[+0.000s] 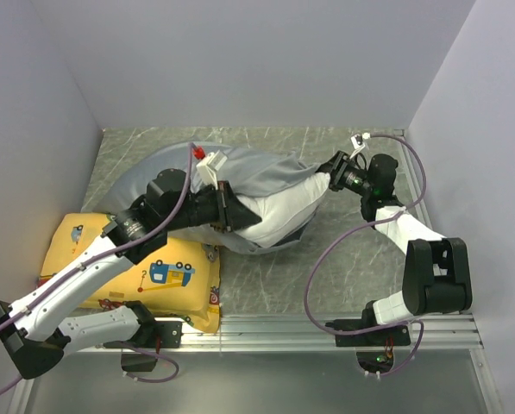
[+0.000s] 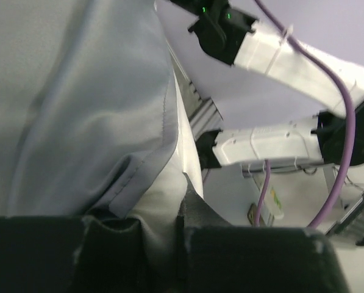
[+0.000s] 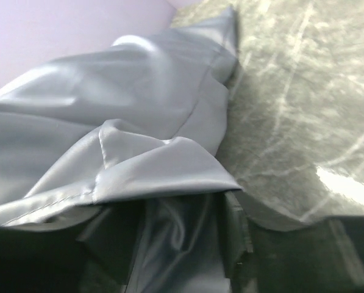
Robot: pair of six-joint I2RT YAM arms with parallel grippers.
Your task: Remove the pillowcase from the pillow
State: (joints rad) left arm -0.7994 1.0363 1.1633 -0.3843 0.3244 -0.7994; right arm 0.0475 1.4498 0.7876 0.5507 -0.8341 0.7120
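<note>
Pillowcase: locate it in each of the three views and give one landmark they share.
Top external: the pillowcase lies upper centre, covering the left part of the white pillow.
Left wrist: it fills the left half, with the pillow showing white along its right edge.
Right wrist: it fills the left and centre, with the marble table to its right.
Shared landmark: its stitched hem, seen in all three.

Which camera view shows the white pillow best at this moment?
The top external view. There the pillow shows as one broad white bulge, bare beyond the edge of the grey pillowcase. The left wrist view shows only a narrow white strip below the pillowcase's hem. The right wrist view shows grey fabric only, no white.
</note>
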